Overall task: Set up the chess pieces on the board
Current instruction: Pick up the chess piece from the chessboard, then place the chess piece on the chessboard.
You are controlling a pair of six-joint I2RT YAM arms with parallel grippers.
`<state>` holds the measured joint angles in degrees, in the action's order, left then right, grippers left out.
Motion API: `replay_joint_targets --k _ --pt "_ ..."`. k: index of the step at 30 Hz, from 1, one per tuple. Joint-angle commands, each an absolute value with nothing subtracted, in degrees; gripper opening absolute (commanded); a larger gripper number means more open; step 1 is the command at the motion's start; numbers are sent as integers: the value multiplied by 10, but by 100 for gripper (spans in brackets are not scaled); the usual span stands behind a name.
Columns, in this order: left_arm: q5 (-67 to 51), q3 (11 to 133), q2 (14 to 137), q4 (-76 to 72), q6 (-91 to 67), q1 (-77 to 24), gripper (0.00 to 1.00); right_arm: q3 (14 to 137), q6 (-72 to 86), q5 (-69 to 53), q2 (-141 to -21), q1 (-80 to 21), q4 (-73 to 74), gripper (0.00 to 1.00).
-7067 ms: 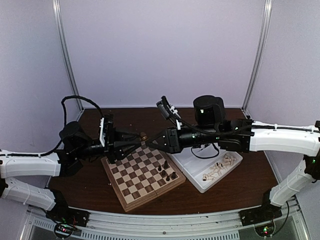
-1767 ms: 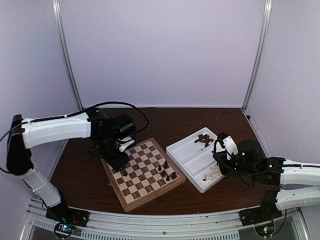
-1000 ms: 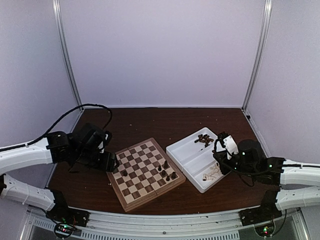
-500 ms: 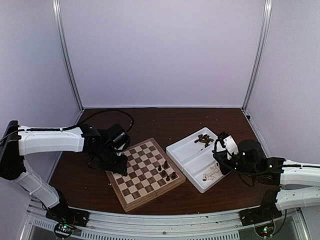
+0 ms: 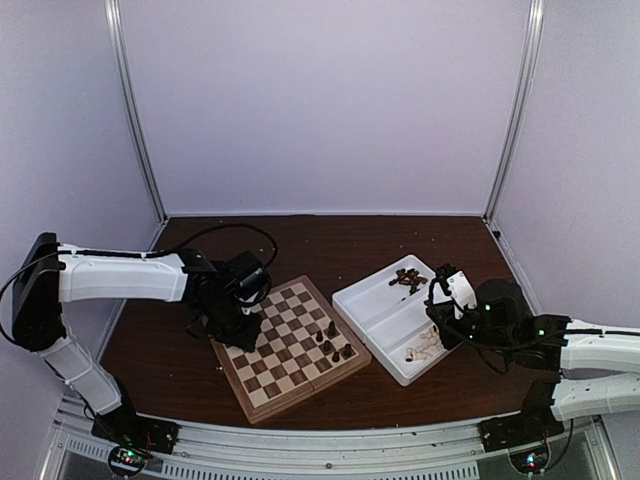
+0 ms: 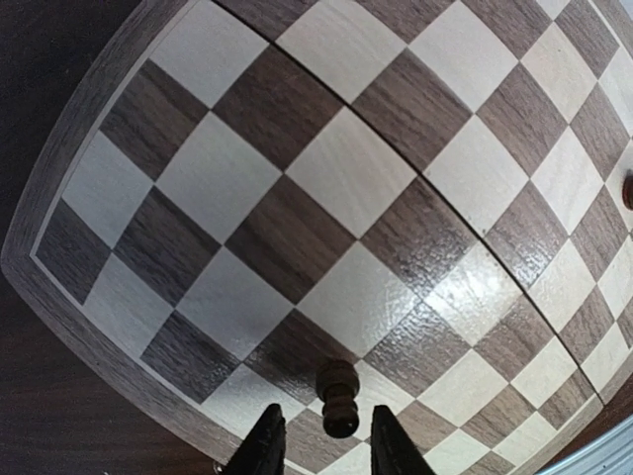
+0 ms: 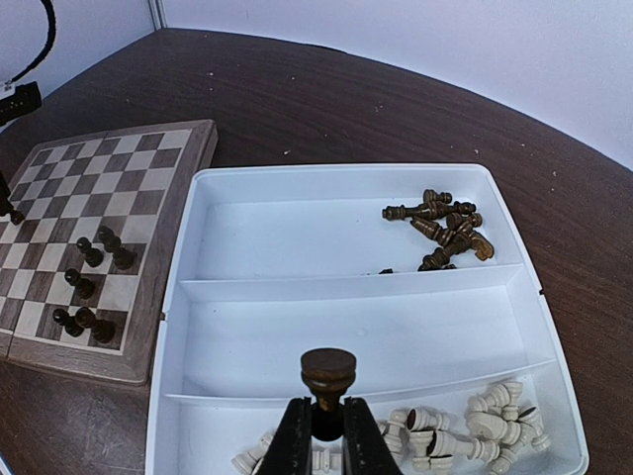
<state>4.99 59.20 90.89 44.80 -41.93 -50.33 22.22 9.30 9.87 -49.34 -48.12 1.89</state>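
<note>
Left hand (image 6: 325,414) is low over the board (image 6: 287,237), near its border. The fingers are apart and straddle an upright dark piece (image 6: 337,394) with a slim gap on each side, so there is no grip.

Right hand (image 7: 323,411) is closed on a second dark chessman (image 7: 327,368), base up, held over the white tray (image 7: 346,170).

- Tray, far compartment: loose dark pieces (image 7: 445,230).
- Tray, near compartment: cream pieces (image 7: 465,430).
- Board, tray side: several dark men (image 7: 89,272) standing.
- Bench (image 7: 297,89): dark brown.

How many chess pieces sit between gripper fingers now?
2. One dark pawn stands on the board inside the open left gripper; one dark piece is clamped in the right gripper by the tray.
</note>
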Motion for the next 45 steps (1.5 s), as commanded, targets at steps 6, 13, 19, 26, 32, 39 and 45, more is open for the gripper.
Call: replay_joint_targets --k 6,13,19,26,32,39,45 --pt "39 618 939 443 -409 -505 19 218 97 98 -490 -478 12 10" --pt "44 626 939 450 -406 -507 1 218 97 98 -490 -479 12 10" --pt "49 670 946 446 -388 -510 0 218 97 97 -492 -478 11 10" --pt "31 778 1025 427 -351 -521 1 219 97 99 -492 -479 11 10" --pt "9 846 1082 423 -331 -523 1 219 97 99 -493 -478 12 10" --pt "-43 867 1118 401 -329 -526 1 219 98 100 -492 -477 13 10" --pt "-55 874 1133 397 -329 -529 2 219 98 100 -492 -477 12 10"
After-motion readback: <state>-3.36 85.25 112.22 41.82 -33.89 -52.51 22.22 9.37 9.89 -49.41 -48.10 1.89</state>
